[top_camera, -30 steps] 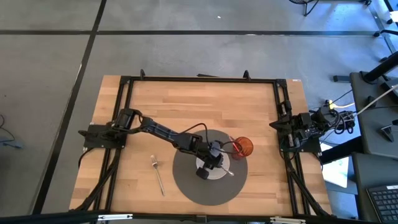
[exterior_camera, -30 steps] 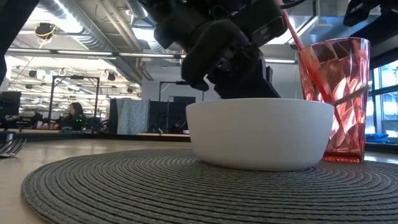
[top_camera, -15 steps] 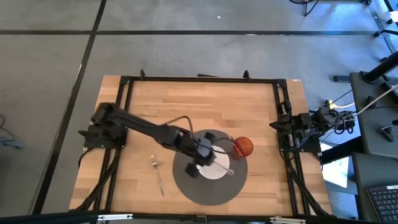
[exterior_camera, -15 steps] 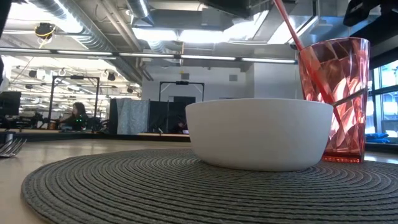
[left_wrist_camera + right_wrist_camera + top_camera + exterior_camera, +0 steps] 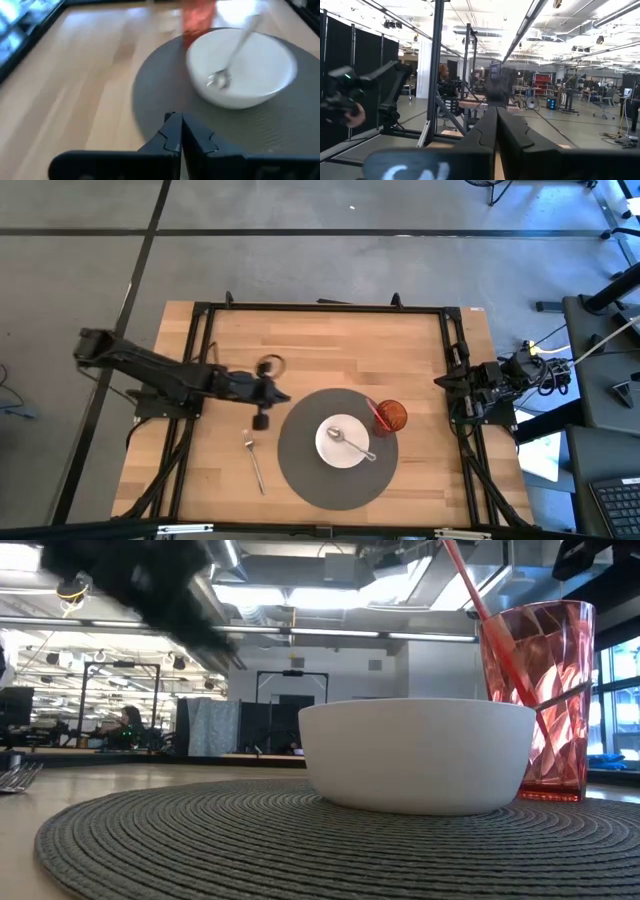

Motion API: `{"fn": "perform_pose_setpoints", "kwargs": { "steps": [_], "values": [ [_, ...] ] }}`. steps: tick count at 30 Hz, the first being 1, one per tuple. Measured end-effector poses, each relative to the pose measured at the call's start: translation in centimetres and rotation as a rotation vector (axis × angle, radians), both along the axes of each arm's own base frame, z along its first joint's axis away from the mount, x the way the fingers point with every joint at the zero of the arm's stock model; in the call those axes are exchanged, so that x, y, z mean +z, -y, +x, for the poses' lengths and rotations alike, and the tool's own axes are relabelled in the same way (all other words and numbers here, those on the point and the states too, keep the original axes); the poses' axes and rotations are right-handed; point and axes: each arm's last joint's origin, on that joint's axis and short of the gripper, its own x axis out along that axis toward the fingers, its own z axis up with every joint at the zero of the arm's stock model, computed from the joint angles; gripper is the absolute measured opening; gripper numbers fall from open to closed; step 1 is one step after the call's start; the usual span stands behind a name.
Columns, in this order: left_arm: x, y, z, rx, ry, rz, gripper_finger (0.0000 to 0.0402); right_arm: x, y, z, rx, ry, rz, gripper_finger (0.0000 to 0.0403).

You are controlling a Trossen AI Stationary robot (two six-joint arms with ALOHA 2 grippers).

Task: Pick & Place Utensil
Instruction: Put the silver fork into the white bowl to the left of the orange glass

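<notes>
A metal spoon (image 5: pixel 350 442) lies in the white bowl (image 5: pixel 330 452). Its scoop (image 5: pixel 219 80) rests on the bowl's floor and its handle (image 5: pixel 245 40) leans on the rim. The bowl stands on the round grey placemat (image 5: pixel 300 470). My left gripper (image 5: pixel 283 395) hovers shut and empty just left of the mat, pointing toward the bowl; the left wrist view shows its fingertips (image 5: pixel 175 127) together. My right gripper (image 5: pixel 495 125) is shut and parked at the table's right edge (image 5: pixel 475 390), touching nothing.
A red tumbler (image 5: pixel 392 416) with a red straw stands on the mat's right side, close behind the bowl (image 5: pixel 418 755). A fork (image 5: pixel 254 461) lies on the wood left of the mat. A black frame rails in the table on the left, far and right sides.
My left gripper has drawn back from over the bowl toward the table's left edge and risen clear of it, out of the low view's middle. The spoon stays in the bowl, its handle on the rim. Bowl, tumbler and fork have not moved.
</notes>
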Motion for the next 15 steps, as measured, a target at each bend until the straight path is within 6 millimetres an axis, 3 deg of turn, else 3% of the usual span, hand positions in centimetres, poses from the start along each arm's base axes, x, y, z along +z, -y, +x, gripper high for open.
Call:
{"fn": "perform_pose_setpoints", "kwargs": {
  "steps": [3, 5, 15],
  "values": [
    [-3.8, -1.2, -3.1, 0.1, 0.056, -0.108, 0.0001, 0.0, 0.0, 0.0, -0.005, 0.002, -0.016, 0.001],
    [-5.2, -1.6, -4.5, 0.131, 0.092, -0.162, 0.0001, -0.1, 0.0, 0.0, -0.008, -0.004, -0.026, 0.001],
    [-7.6, -1.4, -6.5, 0.099, -0.056, -0.172, 0.0002, -0.3, 0.0, 0.1, -0.022, -0.019, -0.08, 0.001]
  ]
}}
